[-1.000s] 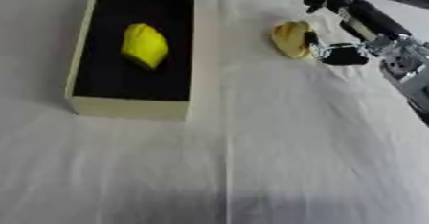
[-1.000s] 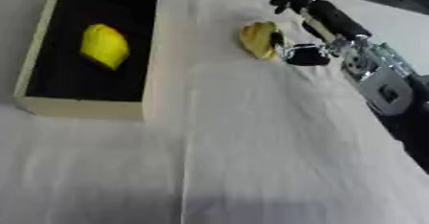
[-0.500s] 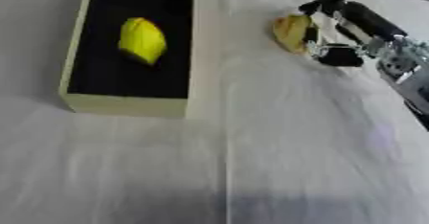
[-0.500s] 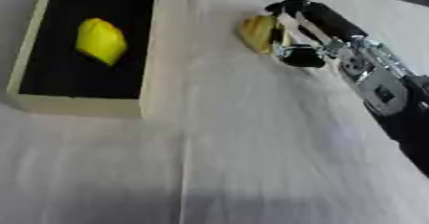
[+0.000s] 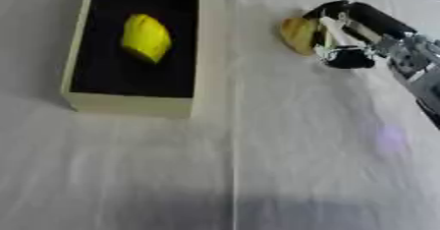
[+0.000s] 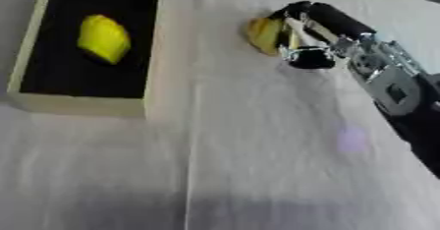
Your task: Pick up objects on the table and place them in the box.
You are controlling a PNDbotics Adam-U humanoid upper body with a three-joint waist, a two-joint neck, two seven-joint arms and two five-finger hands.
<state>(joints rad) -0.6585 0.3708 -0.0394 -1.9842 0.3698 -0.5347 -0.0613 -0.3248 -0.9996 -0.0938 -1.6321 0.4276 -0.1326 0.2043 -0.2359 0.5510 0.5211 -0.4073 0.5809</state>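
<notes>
Both views look steeply down from the robot's head at the white-clothed counter (image 5: 258, 165), close in — the right eye view sits slightly to the side. They share nearly everything: the box (image 5: 129, 103) upper left and the right hand (image 6: 301, 37) upper right.

No readable text, labels or numbers

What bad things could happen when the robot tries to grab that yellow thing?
The right hand curls round only one side of the yellow piece, so it might slip out or get pushed along the cloth. Carried over, it could bump the box wall or land on the yellow object already inside.
</notes>
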